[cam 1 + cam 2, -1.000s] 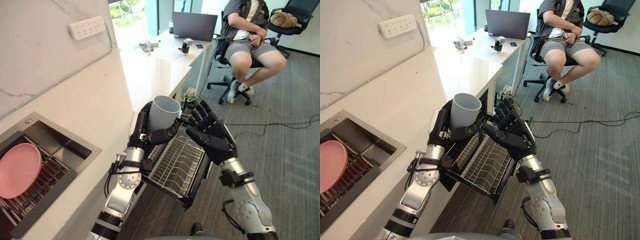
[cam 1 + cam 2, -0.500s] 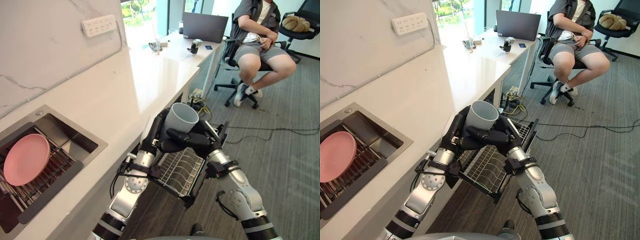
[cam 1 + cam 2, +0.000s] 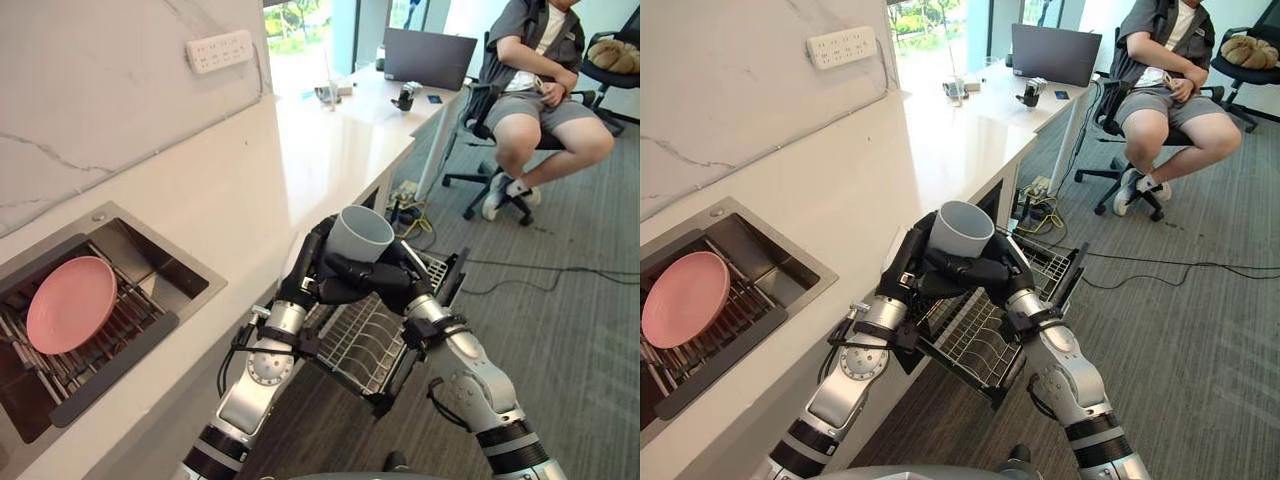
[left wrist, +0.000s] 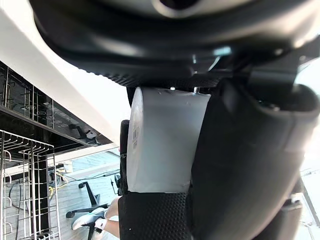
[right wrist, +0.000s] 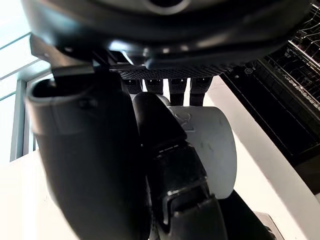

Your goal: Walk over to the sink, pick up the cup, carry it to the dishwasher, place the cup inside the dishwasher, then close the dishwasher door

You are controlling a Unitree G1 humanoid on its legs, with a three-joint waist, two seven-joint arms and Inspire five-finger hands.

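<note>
Curling round the stickered cup [image 3: 358, 232] are left robot hand [image 3: 304, 268] and right robot hand [image 3: 398, 282].

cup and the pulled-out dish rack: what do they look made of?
cup: matte pale grey, opaque, thick rim. Plastic or matte ceramic, can't tell which.
dish rack: grid of thin, bright, shiny wire, so probably metal, likely steel, either chromed or coated.

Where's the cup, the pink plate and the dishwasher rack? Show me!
cup [image 3: 352, 240]: left eye view, on its grey side wall just below the rim.
pink plate [image 3: 70, 303]: left eye view, on the middle of its face.
dishwasher rack [image 3: 975, 340]: right eye view, on the wire grid between the two arms.
</note>
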